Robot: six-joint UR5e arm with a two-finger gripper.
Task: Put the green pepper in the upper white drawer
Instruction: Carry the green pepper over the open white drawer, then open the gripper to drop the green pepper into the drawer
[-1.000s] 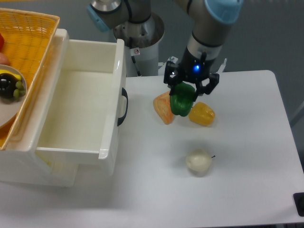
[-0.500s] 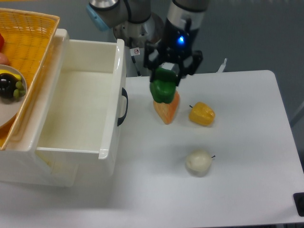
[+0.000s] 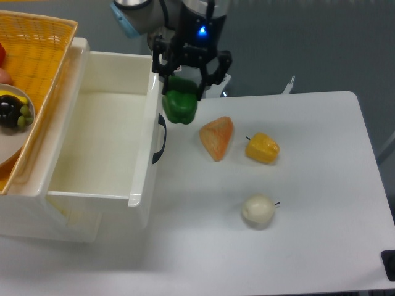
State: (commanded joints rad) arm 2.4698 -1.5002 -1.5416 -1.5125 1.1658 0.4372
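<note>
The green pepper [image 3: 180, 106] is glossy and dark green. My gripper [image 3: 185, 77] is shut on its top and holds it in the air, just right of the front panel of the upper white drawer [image 3: 99, 145]. The drawer stands pulled open and its inside is bare. Its black handle [image 3: 161, 138] sits just below the pepper. The fingertips are partly hidden behind the pepper.
An orange wedge-shaped piece [image 3: 216, 137], a yellow pepper [image 3: 262, 148] and a whitish round fruit [image 3: 258, 211] lie on the white table [image 3: 296, 234]. A yellow woven basket [image 3: 31, 74] with a plate of food sits at the far left, above the drawer.
My gripper has carried the green pepper to the left and slightly up, from above the orange piece and yellow pepper to the drawer's front edge. The other objects have not moved.
</note>
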